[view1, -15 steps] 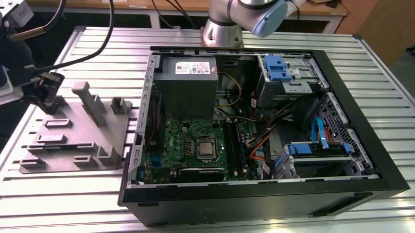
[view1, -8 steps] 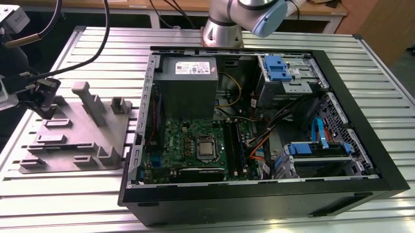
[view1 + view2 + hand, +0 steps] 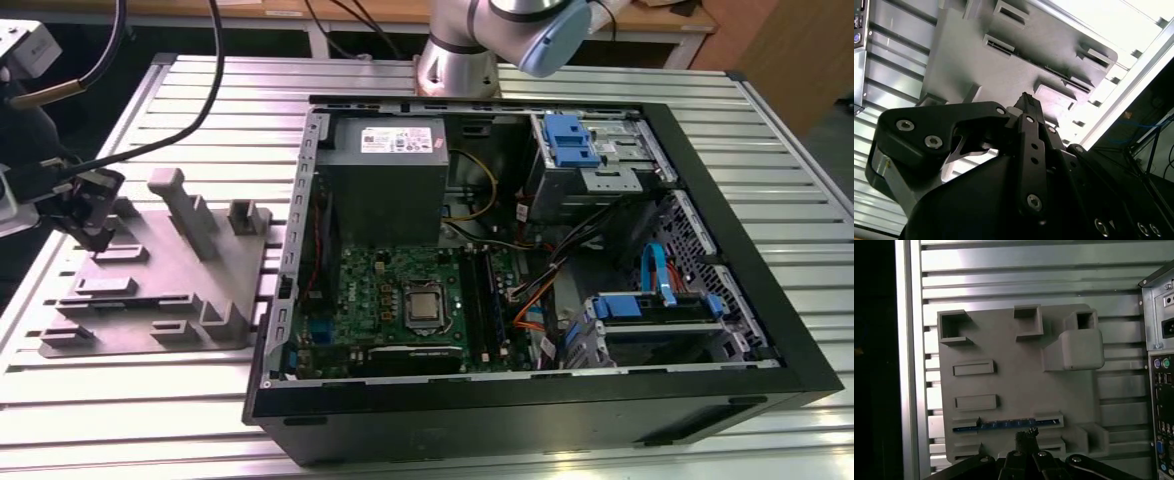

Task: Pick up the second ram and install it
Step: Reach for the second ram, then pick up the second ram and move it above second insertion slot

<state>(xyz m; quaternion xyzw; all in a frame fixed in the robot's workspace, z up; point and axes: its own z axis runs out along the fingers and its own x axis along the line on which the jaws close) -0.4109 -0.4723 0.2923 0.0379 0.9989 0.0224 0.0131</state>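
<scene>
Reading no text anywhere. Carrying print too small to make out: white sticker (image 3: 400, 140) lying on the gray metal power-supply box (image 3: 387, 195), inside the open black computer case (image 3: 534, 410), well apart from the gripper (image 3: 98, 243).

Even overhead light in the exterior view, soft sheen on the table (image 3: 160, 400), washed-out glare on its slats in the second wrist view, claw (image 3: 1026, 100) in shadow.

The gripper (image 3: 1027, 434) points downward, jaws closed together.
</scene>
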